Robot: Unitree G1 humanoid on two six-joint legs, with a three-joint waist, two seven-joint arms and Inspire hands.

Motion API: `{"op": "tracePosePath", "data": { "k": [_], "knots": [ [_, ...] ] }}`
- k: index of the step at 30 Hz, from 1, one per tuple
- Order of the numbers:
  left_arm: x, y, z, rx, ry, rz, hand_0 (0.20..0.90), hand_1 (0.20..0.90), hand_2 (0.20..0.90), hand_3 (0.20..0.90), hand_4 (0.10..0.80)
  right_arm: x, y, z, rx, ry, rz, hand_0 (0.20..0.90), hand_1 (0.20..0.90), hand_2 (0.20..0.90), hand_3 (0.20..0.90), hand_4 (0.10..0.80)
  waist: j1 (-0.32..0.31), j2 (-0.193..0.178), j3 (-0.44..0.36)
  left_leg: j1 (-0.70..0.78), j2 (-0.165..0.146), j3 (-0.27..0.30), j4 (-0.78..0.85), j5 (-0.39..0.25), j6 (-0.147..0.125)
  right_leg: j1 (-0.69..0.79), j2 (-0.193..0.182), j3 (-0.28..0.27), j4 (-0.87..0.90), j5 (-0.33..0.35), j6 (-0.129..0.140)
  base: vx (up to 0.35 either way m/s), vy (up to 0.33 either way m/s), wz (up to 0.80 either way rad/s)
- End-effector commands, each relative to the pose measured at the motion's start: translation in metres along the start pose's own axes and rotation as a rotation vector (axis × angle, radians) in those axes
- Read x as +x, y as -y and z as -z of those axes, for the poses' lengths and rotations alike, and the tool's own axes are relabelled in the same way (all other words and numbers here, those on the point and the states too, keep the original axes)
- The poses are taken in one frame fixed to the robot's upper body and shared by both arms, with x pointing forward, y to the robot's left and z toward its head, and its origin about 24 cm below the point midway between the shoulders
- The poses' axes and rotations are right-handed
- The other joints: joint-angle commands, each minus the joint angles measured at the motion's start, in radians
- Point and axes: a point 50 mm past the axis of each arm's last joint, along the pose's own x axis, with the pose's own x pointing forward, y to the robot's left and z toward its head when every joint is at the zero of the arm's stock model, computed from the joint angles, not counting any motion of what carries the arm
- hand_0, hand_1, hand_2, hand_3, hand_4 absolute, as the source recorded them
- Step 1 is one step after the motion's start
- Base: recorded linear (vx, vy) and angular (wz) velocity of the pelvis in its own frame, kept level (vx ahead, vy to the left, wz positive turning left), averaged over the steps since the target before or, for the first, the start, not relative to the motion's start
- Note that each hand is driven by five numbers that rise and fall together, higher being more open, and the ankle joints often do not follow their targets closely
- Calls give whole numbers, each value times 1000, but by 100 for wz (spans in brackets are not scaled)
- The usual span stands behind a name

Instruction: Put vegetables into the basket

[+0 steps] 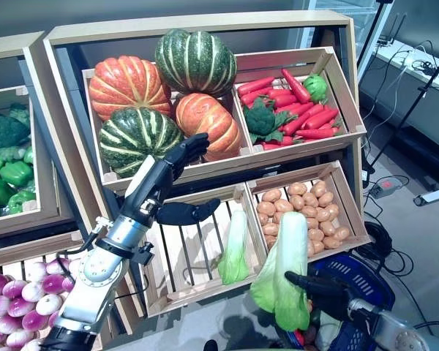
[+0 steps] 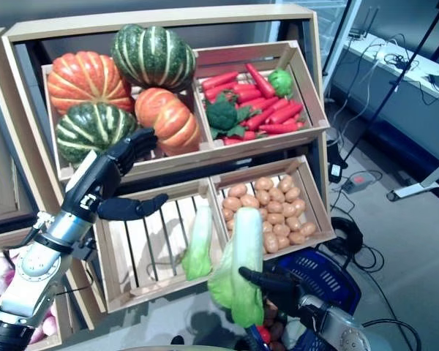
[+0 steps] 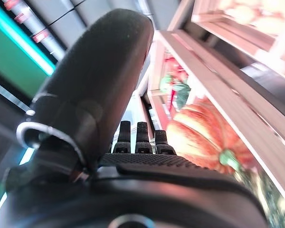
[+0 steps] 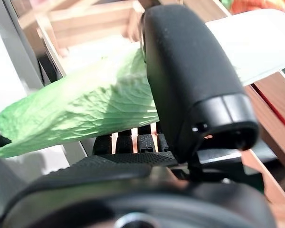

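My right hand (image 1: pixel 323 291) is shut on a pale green bok choy (image 1: pixel 284 270), holding it upright, leaves down, just left of the blue basket (image 1: pixel 366 285). In the right wrist view the thumb (image 4: pixel 190 80) and fingers pinch the bok choy (image 4: pixel 85 104). The basket stands on the floor at the lower right with red and other vegetables (image 2: pixel 267 333) in it. My left hand (image 1: pixel 168 172) is open and empty, raised in front of the upper crate's rim by the pumpkins, thumb stretched over the lower slatted crate. A second bok choy (image 1: pixel 235 252) lies in that crate.
The wooden stand (image 1: pixel 205 29) with its tilted crates rises ahead. The slatted lower crate (image 1: pixel 183 256) sits under my left hand. Cables and a table leg (image 1: pixel 432 196) lie on the floor at the right, behind the basket.
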Motion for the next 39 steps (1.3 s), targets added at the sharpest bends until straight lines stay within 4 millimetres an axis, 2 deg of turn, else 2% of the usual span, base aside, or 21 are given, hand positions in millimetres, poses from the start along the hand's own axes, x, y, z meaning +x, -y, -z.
{"op": "tracePosePath", "data": {
  "k": [1,9,15,19,24,30,34,39],
  "knots": [
    [5,-34,-30,188,147,-113,900,900,900,900,800,-5,-5,-59,-101,311,59,300,300,300,300,400,-15,-44,-38,8,20,0,8,-55,-35,21,-55,15,2,13,39,0,0,0],
    [-5,-37,-13,175,23,-211,900,900,900,900,800,-13,16,-65,22,487,409,300,300,300,300,400,-26,-38,-7,-5,21,15,8,-57,-30,-7,-44,31,6,11,36,-1,-3,-4],
    [5,-47,-7,187,26,-380,900,900,900,900,800,-11,20,-98,186,744,631,300,300,300,300,400,-26,-27,111,-96,23,16,8,-36,-22,-117,-26,51,52,4,22,-239,-22,-8],
    [20,-48,-14,184,85,-455,900,900,900,900,800,-18,18,-125,314,912,692,300,300,300,300,400,-25,-20,215,-168,23,12,24,-11,-24,-183,-5,60,93,-2,7,-263,-48,-2],
    [30,-48,-21,182,148,-526,900,900,900,900,800,-25,21,-138,419,1017,758,300,300,300,300,400,-22,-13,304,-261,15,8,102,-6,-33,-247,3,57,140,-6,-8,-190,-38,-2],
    [44,-47,-29,185,223,-579,900,900,900,900,800,-25,32,-140,604,1061,787,300,300,300,300,400,-16,-6,399,-406,-1,-9,231,-10,-49,-340,-1,37,216,-16,-23,-173,-36,3],
    [52,-45,-34,202,263,-610,900,900,900,900,800,-12,34,-137,696,995,763,300,300,300,300,400,-13,-8,443,-464,-13,-10,279,-16,-47,-384,-6,33,246,-17,-27,-123,-20,1],
    [66,-47,-47,186,341,-670,900,900,900,900,800,7,49,-142,803,894,732,300,300,300,300,400,8,-5,465,-536,-36,-11,324,-28,-43,-448,-16,20,279,-20,-30,-105,-29,-2]
  ]
}}
